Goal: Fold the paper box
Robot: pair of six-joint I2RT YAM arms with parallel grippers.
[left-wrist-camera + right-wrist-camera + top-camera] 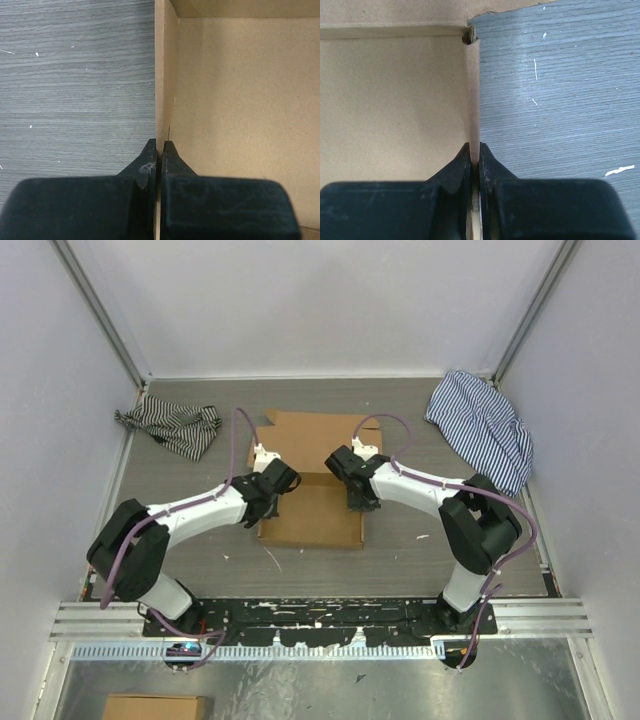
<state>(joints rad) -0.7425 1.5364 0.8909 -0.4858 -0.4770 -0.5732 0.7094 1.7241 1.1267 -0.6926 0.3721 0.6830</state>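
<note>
Both side walls of the paper box (pixel 310 522) are pinched — left hand (pixel 160 144), right hand (pixel 475 146) — striped cloths (pixel 170 426) (pixel 482 426) well apart.

You are looking at a grey wood-grain table (pixel 180 550), flecked with small white marks. Plain white walls (pixel 320 300) close it in at the back and on both sides, with aluminium posts (pixel 103 310) running up the rear corners. Striped cloths (pixel 170 425) lie in its two far corners. Along your near edge lies a ribbed aluminium rail (pixel 100 618). The light is even and soft, with only faint shadows.
</note>
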